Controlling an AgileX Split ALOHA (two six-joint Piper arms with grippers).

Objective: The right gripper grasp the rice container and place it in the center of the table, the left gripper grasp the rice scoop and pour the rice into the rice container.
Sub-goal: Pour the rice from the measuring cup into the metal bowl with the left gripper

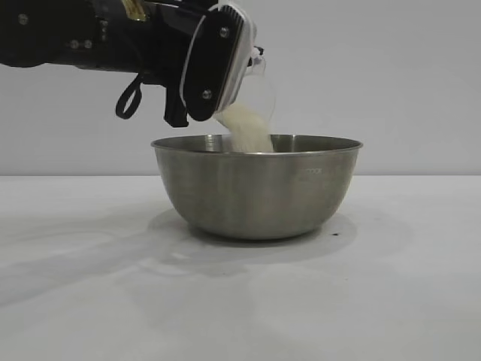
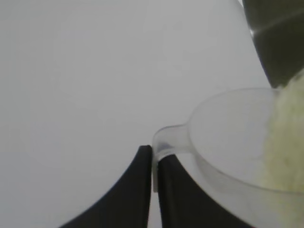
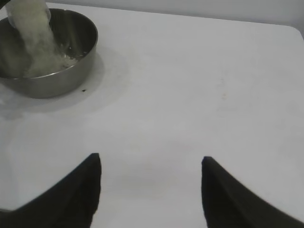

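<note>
The left gripper pinches the rice scoop by its handle, above the rice container. Rice streams into it, seemingly near its middle. The right gripper hangs spread, well apart.

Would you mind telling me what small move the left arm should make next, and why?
Probably hold the tilt, or tip slightly further: the left gripper, shut on the rice scoop handle, is mid-pour, rice streaming into the rice container, with grains left in the scoop.

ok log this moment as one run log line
left gripper: shut on rice scoop | rice: pouring into rice container | right gripper: open, away
</note>
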